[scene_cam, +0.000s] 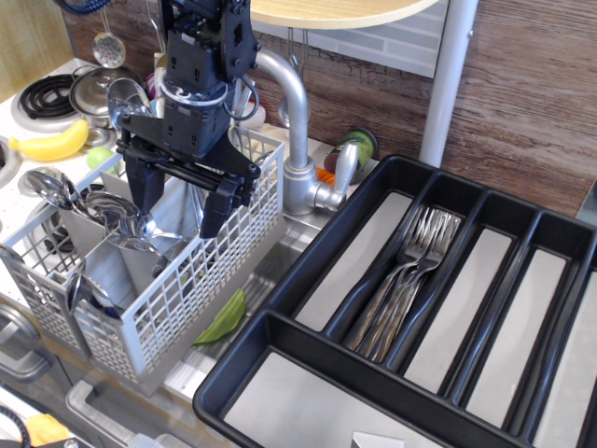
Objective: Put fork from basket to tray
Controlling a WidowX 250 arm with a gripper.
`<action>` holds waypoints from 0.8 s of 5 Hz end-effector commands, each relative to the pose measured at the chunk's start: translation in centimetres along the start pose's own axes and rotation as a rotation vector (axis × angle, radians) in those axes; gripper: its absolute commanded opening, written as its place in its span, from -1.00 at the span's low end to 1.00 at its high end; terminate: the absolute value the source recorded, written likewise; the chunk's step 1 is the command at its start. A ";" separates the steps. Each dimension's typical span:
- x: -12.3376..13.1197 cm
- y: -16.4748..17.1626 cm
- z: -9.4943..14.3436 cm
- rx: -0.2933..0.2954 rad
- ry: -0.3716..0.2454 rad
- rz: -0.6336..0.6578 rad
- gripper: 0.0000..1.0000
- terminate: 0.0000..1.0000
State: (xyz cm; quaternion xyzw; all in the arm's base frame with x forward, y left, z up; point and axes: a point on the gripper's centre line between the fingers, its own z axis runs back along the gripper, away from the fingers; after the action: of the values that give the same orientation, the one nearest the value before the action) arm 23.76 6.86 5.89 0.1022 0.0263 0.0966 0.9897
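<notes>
The arm comes down from the top of the picture, its black wrist upright and the gripper [180, 217] pointing straight down over the white wire basket [187, 303]. The jaws stand wide apart, with a shiny utensil handle between them. The two black fingers [145, 191] hang into the top of the basket's rear half, one near its left side and one by its right wall.

Inside the basket lie several shiny spoons [121, 222], bowls up. I cannot make out a fork among them. The forks [409, 275] that do show lie bundled in the black tray [280, 327], in its second long compartment from the left, tines toward the wall. The other compartments show only their grey floors.

The basket sits over a sink, just left of the tray, with a green leaf-shaped piece [224, 322] beneath its right edge. Behind it rises a curved metal faucet [297, 117], with a green and orange toy [359, 145] next to it.

To the far left are a banana [51, 145], a black stove coil [45, 96] and a steel pot [91, 89]. The back wall [522, 93] is dark wood panel with a strip of grey tile, and a white pole [448, 75] runs up to a round pale wooden top [336, 11].
</notes>
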 end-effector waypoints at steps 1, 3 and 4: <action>0.0 0.0 0.0 0.000 0.000 0.000 1.00 -1.00; 0.0 -0.2 -2.1 0.012 -0.044 -0.004 1.00 -1.00; 0.2 0.1 -3.1 0.022 -0.065 -0.015 1.00 -1.00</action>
State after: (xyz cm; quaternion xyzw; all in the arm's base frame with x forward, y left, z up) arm 23.62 7.51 2.03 0.1123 0.0068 0.0747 0.9908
